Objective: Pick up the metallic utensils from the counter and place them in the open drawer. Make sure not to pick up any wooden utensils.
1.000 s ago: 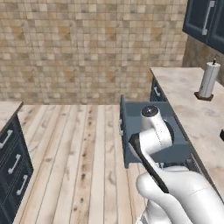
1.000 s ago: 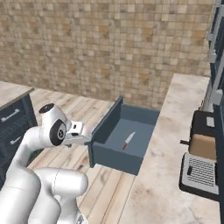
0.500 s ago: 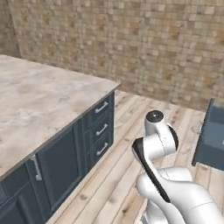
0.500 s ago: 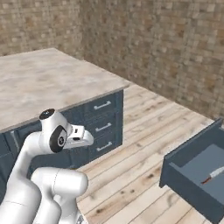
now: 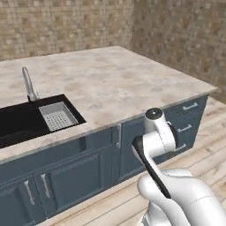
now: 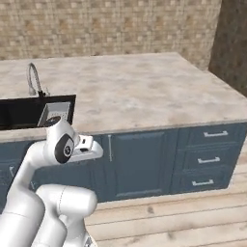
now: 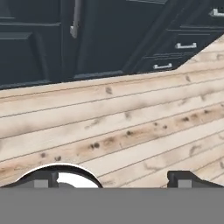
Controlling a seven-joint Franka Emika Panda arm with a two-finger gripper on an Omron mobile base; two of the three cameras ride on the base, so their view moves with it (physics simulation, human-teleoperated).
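Hand (image 7: 113, 180) is empty, jaws spread wide, aimed down at the pale plank floor (image 7: 131, 127) beside the dark blue cabinets (image 7: 109, 39). The beige marbled stone worktop (image 5: 119, 79) sits above and ahead. Can't tell where the knife lies.

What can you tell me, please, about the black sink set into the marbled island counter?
The black rectangular sink is sunk flush into the beige-grey marbled stone counter, near its front edge, above dark blue cabinet doors. Its basin looks matte and dark. A light grey perforated strainer basket sits in its right end. A slim curved silver tap rises from the counter just behind it. What else the basin may hold cannot be told.
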